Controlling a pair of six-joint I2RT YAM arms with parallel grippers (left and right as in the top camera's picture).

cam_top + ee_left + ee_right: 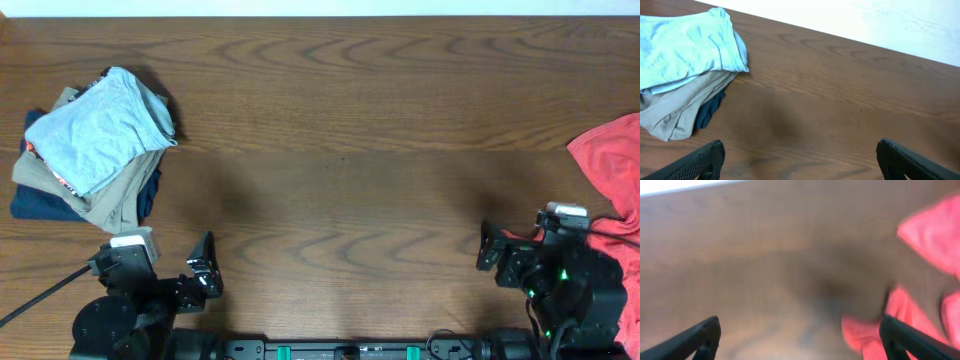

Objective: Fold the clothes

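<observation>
A folded pale blue-grey T-shirt (103, 128) lies on top of a pile of folded clothes at the left of the table; it also shows in the left wrist view (682, 42). A coral-red garment (615, 165) lies crumpled at the right edge; it shows blurred in the right wrist view (930, 235). My left gripper (205, 268) is open and empty near the front edge, apart from the pile. My right gripper (487, 247) is open and empty, high over the table, with a fold of the red garment (867, 332) beside its right finger.
Under the T-shirt lie a folded tan garment (110, 200) and a dark navy one (30, 205); the left wrist view shows them too, the tan garment (677, 112) above the navy one (710, 110). The brown wooden table (340, 150) stretches between the two arms.
</observation>
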